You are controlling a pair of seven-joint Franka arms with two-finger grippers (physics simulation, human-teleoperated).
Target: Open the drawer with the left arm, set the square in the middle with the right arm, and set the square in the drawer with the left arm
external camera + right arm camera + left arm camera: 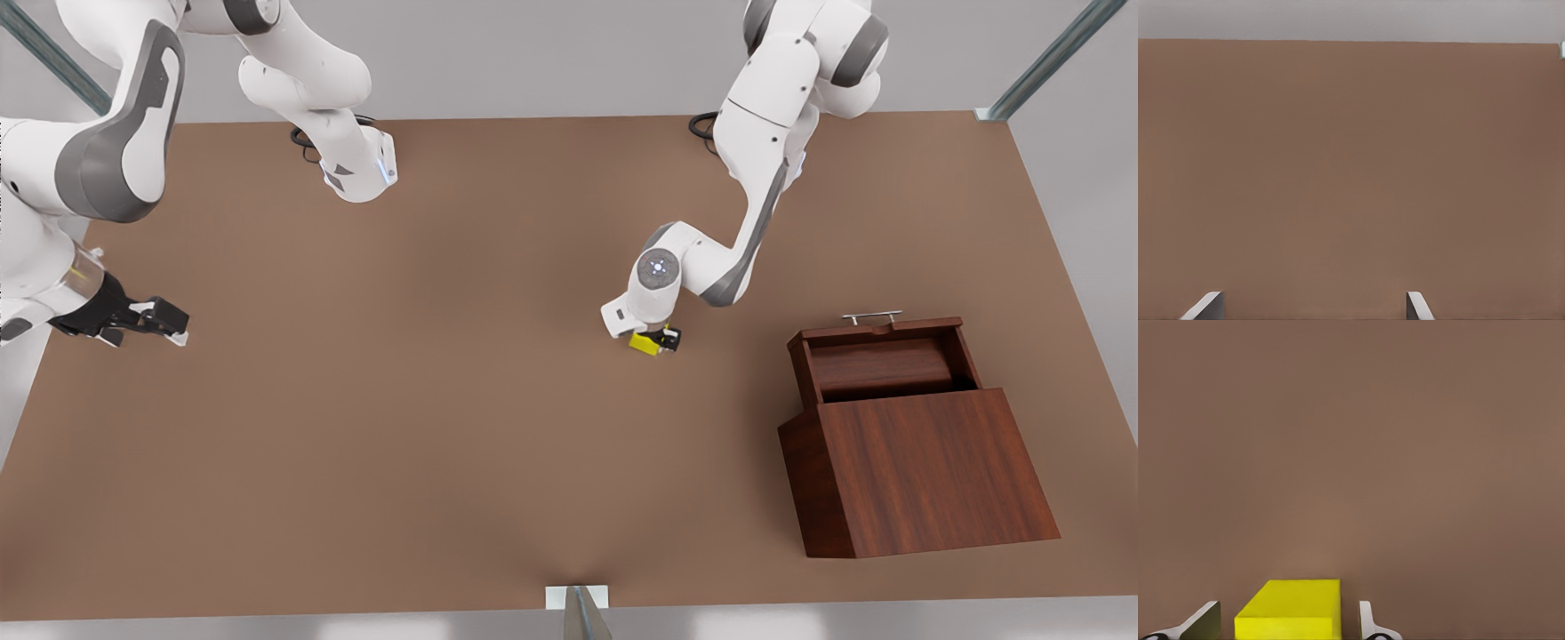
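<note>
On the brown table, the square sits between the left gripper's spread, non-touching fingers.

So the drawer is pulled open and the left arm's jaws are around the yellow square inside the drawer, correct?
Not quite. The square sits on the bare table near the middle, apart from the open drawer, as the front view shows. The left gripper does straddle it.

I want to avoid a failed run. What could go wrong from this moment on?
1. The left hand straddles the square with gaps on both sides; in the wrist view the cube looks lined up with the fingers, but it may still shift when they close.
2. The drawer is open, but beside the box's flat top; a low carry could hit its wall.
The right hand waits, open.
</note>
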